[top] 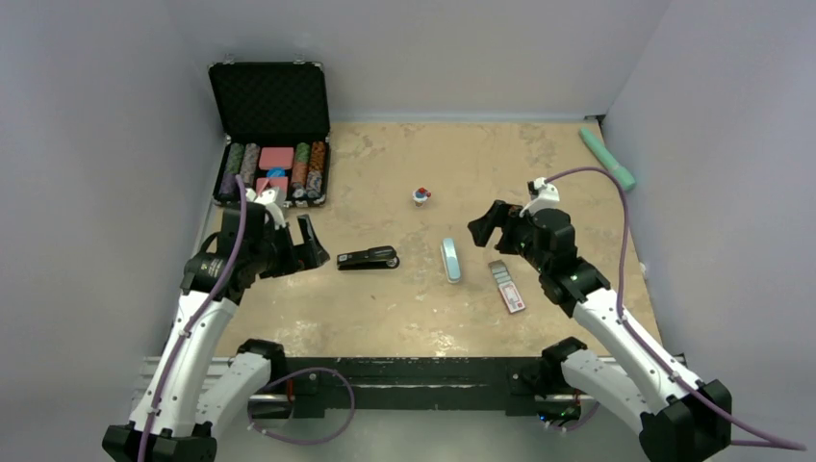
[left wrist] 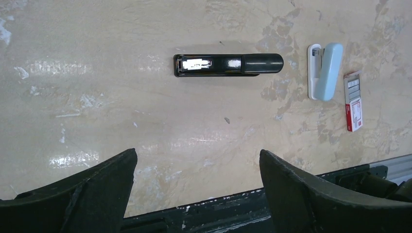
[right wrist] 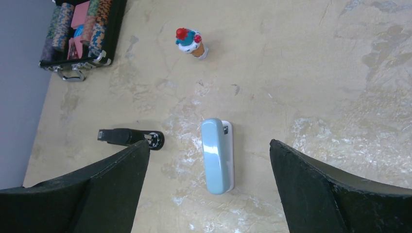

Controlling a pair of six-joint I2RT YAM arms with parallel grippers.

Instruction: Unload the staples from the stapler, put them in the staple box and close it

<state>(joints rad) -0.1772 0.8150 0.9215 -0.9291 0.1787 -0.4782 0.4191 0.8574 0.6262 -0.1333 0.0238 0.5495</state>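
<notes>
The small black stapler (top: 369, 258) lies flat on the table, closed, lengthwise left to right. It shows in the left wrist view as the stapler (left wrist: 228, 64) well ahead of the fingers, and in the right wrist view as the stapler (right wrist: 130, 137), partly behind my left finger. The staples are out of view. My left gripper (top: 292, 234) hovers open just left of the stapler, nothing between its fingers; the same gripper (left wrist: 197, 160) shows wide apart. My right gripper (top: 494, 222) is open above the table to the right, seen as the gripper (right wrist: 209, 149) over the pale stapler.
A pale blue-grey stapler lies right of the black stapler, with a flat red, white and grey pack (top: 506, 286) beside it. A small red-topped figurine (top: 421, 196) stands farther back. An open black case of chips (top: 273, 144) sits back left. A green object (top: 607, 158) lies back right.
</notes>
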